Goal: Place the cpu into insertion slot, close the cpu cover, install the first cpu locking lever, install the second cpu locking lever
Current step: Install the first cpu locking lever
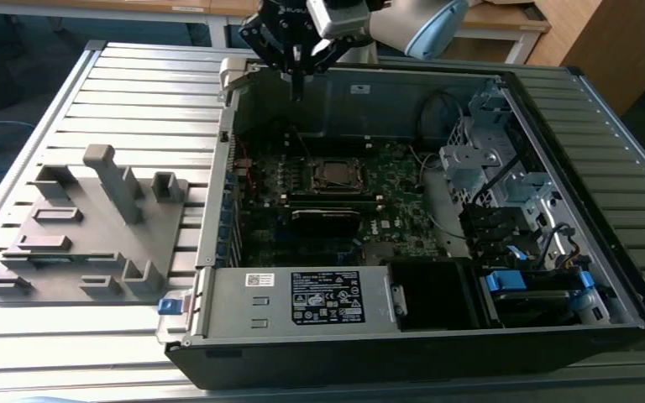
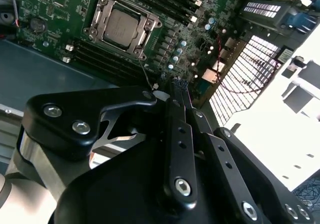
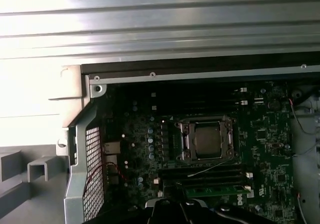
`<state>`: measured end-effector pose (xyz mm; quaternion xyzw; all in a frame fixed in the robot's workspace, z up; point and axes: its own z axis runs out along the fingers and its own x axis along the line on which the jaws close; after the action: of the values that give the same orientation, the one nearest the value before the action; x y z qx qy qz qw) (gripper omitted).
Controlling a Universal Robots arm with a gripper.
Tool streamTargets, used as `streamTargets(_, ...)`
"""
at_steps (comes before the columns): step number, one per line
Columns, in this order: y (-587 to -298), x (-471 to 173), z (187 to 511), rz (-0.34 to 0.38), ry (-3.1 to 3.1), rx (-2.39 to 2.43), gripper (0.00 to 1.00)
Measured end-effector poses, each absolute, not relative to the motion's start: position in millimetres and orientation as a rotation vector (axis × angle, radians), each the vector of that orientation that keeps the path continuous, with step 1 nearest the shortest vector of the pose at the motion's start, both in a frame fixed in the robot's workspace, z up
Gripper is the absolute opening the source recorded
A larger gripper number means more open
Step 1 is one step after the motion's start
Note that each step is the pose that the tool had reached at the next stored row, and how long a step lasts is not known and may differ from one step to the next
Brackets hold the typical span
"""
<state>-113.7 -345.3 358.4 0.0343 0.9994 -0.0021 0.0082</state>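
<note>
slatted table (image 1: 132, 84), open computer case (image 1: 412, 336): cpu (image 2: 121, 26) under flat cpu cover (image 2: 148, 29).
gripper (image 1: 296, 84) closed on nothing overhead, seemingly set for pushing.

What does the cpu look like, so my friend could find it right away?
Look inside the open computer case, on the green circuit board. There sits the cpu, a flat dull-silver square framed by the metal cpu cover. Its neighbours are long, narrow black slots, not squares.

A ribbed grey metal table (image 1: 132, 92), brightly lit, stands before pale wooden furniture (image 1: 608, 42)
</note>
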Motion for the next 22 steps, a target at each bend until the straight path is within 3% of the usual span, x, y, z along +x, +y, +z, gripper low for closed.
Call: streamTargets(22,-342,-126,338,-0.007,3.124,0.107,0.1)
